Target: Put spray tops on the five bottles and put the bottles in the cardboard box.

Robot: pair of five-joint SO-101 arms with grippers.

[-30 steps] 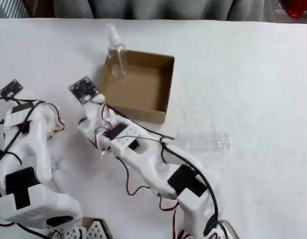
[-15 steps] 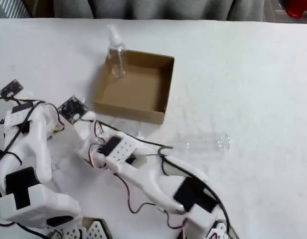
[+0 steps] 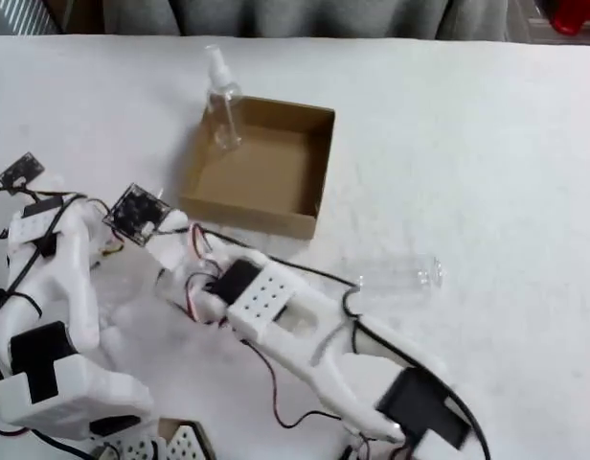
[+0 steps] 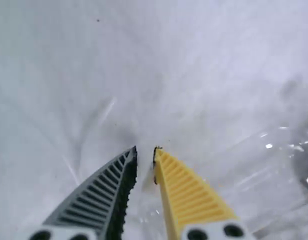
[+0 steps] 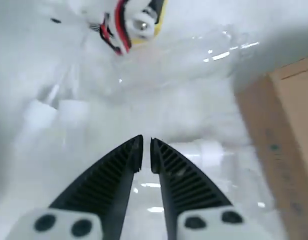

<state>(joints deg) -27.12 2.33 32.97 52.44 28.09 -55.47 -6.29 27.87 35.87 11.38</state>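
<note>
white cloth-covered table (image 3: 487, 144); grey curtain (image 3: 305, 17) hangs behind it.

right arm (image 3: 261, 297) | pulls back from cardboard box (image 3: 266, 168) | swings over toward left arm (image 3: 56, 259)

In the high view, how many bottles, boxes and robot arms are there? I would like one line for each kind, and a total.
Bottles: 2, the upright bottle and the lying bottle
Box: 1
Arms: 2, the left arm and the right arm
Total: 5
</note>
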